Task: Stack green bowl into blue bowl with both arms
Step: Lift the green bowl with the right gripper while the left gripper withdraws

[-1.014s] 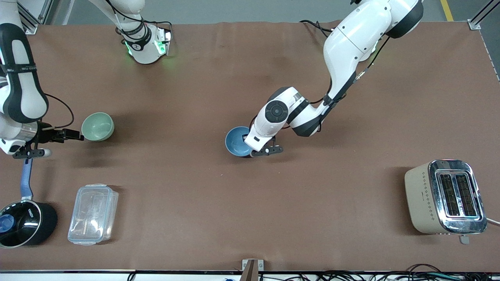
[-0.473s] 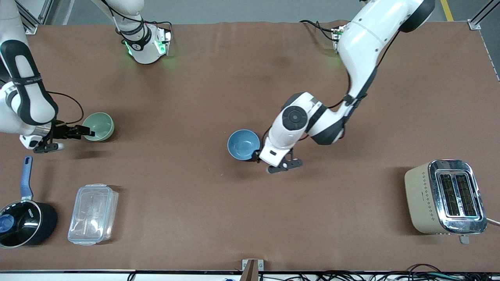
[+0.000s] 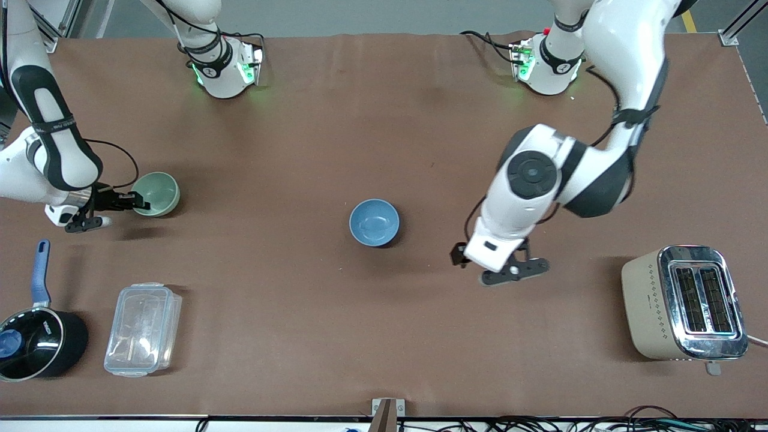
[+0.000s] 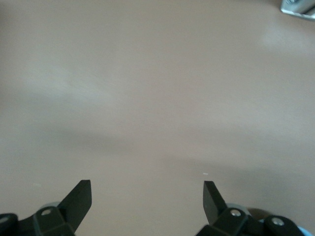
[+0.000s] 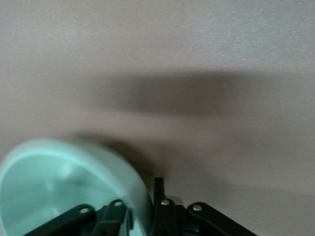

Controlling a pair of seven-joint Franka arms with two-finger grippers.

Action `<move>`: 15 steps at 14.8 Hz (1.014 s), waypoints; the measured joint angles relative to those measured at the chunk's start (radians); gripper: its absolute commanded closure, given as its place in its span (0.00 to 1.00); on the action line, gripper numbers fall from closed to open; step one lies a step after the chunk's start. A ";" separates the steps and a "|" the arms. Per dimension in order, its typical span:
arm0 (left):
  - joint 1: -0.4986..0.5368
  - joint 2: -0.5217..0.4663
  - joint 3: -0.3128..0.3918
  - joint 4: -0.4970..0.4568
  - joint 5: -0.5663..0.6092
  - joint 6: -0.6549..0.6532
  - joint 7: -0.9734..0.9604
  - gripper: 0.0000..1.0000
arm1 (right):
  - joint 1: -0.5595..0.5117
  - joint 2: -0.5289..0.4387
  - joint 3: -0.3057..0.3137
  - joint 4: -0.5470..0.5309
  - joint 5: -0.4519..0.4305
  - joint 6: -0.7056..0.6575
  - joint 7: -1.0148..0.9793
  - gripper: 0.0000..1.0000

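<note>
The pale green bowl (image 3: 161,192) sits near the right arm's end of the table. My right gripper (image 3: 137,203) is shut on its rim. In the right wrist view one finger is inside the green bowl (image 5: 59,182) and the other outside, with the right gripper (image 5: 141,211) pinching the wall. The blue bowl (image 3: 374,222) stands alone and upright at mid-table. My left gripper (image 3: 461,255) is open and empty over bare table beside the blue bowl, toward the left arm's end. The left wrist view shows the left gripper (image 4: 147,196) wide open over brown cloth.
A beige and chrome toaster (image 3: 684,303) stands at the left arm's end, near the front camera. A clear plastic container (image 3: 143,329) and a black saucepan with a blue handle (image 3: 36,342) lie nearer the front camera than the green bowl.
My left gripper let go of the blue bowl and swung away toward the left arm's end. My right gripper moved onto the green bowl's rim, and the bowl shifted slightly toward mid-table.
</note>
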 measured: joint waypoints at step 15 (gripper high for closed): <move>0.319 -0.298 -0.007 -0.001 -0.102 -0.302 0.574 0.00 | 0.314 -0.207 0.022 0.008 0.155 -0.234 0.384 0.99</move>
